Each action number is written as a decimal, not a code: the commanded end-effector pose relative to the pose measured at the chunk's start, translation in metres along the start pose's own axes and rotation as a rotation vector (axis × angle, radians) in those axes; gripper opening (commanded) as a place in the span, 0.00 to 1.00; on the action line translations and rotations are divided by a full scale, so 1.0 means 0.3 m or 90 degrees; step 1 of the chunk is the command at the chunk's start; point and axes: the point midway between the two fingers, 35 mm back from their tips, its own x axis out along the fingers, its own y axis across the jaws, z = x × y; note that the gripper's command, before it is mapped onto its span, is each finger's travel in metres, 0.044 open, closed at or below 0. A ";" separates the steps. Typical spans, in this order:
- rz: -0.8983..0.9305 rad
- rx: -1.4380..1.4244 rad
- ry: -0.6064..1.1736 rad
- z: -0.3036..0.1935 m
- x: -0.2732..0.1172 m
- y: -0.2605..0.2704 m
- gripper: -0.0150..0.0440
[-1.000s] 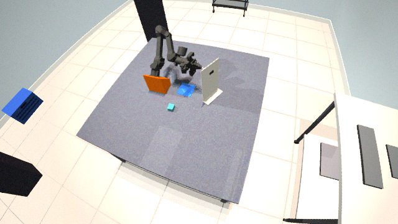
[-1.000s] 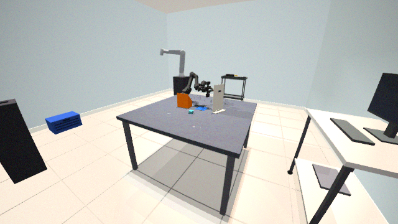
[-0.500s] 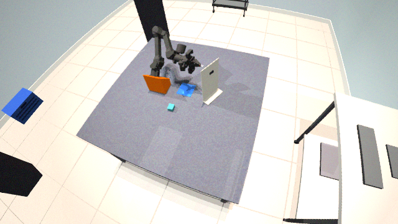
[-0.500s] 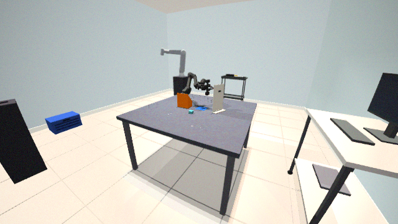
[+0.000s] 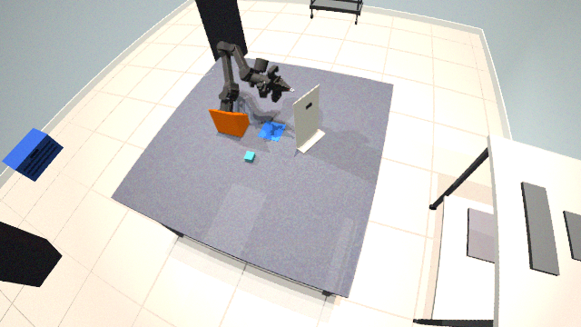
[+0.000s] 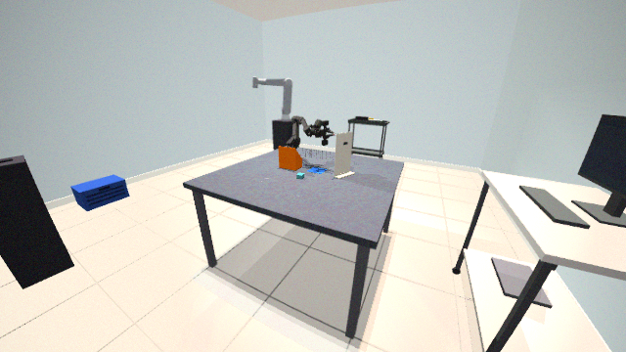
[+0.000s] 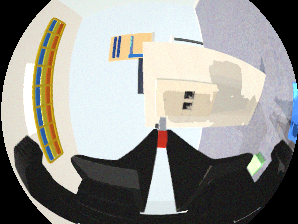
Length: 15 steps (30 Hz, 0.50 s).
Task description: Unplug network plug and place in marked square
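The plug (image 7: 162, 139) has a red body and a small grey front end, seen in the wrist view. My gripper (image 5: 290, 89) (image 6: 333, 134) (image 7: 161, 133) is shut on the plug, in the air above table height. The upright cream panel (image 5: 306, 122) (image 6: 342, 157) (image 7: 237, 95) stands in front of the fingers. Two dark socket openings (image 7: 189, 95) (image 7: 187, 106) show on its face, up and right of the plug. The plug is out of them, with a gap to the panel. The blue marked square (image 5: 272, 132) (image 6: 317, 170) lies on the table before the panel, partly in the arm's shadow.
An orange block (image 5: 230, 123) (image 6: 290, 158) stands near the arm's base, left of the blue square. A small cyan cube (image 5: 249, 156) (image 6: 300, 175) lies on the table (image 5: 227, 182) (image 6: 293, 200). The panel's foot (image 5: 311, 142) (image 6: 344, 175) spreads on the table beside the square.
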 end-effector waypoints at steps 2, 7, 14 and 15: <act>0.000 -0.002 0.003 -0.006 -0.012 0.021 0.25; -0.044 -0.048 -0.013 0.024 0.004 -0.017 0.25; -0.134 -0.135 -0.034 0.083 0.024 -0.094 0.25; -0.147 -0.146 -0.036 0.091 0.026 -0.105 0.25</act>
